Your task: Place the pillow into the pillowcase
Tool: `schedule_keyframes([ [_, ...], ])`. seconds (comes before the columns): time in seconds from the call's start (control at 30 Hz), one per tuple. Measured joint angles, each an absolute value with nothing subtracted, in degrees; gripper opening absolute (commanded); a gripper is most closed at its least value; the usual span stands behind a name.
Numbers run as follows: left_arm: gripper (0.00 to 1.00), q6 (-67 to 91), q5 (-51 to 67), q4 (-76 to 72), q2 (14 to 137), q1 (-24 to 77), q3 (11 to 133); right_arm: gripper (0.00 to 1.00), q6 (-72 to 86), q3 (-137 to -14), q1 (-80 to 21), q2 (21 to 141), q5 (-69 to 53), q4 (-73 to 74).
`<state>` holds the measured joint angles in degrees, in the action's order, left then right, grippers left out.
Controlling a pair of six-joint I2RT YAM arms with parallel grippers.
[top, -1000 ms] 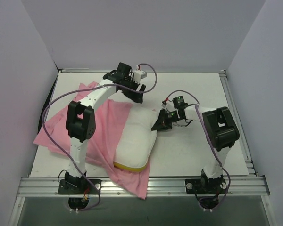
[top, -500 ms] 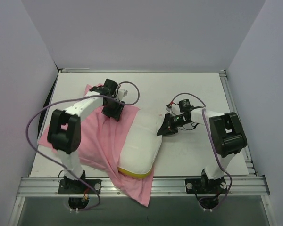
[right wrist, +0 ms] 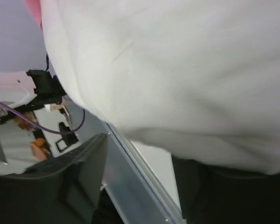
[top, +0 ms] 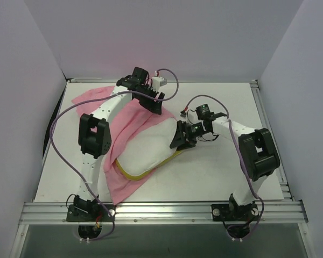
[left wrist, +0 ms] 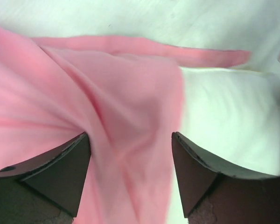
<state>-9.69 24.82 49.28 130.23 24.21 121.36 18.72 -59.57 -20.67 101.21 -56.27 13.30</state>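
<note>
Two tools, both released. The pillow [top: 151, 153] lies mid-frame on the counter [top: 220, 172], on top of the pillowcase [top: 124, 115] and not inside it; pink cloth runs from upper left to lower centre. The left tool [top: 153, 105] is spread over cloth, the right tool [top: 179, 141] at the pillow's right corner. Step in hand: arranging. Next, probably: find the sack's mouth and pinch a single layer.

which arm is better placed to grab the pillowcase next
Left, probably: its fingers hang open over the pink pillowcase; the right fingers sit at the white pillow, off the cloth.
</note>
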Motion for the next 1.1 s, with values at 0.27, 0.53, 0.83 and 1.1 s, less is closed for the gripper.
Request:
schedule_keyframes([
  [0.27, 0.97, -22.55, 31.70, 46.63, 109.62, 24.58, 102.91, 0.67, 12.64, -58.28, -7.38, 90.61, -57.63, 19.07],
  [0.53, 0.98, -38.61, 16.56, 37.32, 100.20, 46.96, 87.94, 0.67, 11.27, -63.26, 0.23, 97.84, -48.10, 19.94],
  [0.83, 0.91, -41.30, -4.75, 28.62, 112.51, 55.77, 85.67, 0.72, 12.19, -64.71, 0.23, 104.57, -42.68, 19.81],
  [1.1, 0.00, -37.17, 5.50, 35.07, 114.39, 49.45, 91.92, 0.75, 12.10, -68.75, -0.40, 108.22, -41.36, 19.49],
])
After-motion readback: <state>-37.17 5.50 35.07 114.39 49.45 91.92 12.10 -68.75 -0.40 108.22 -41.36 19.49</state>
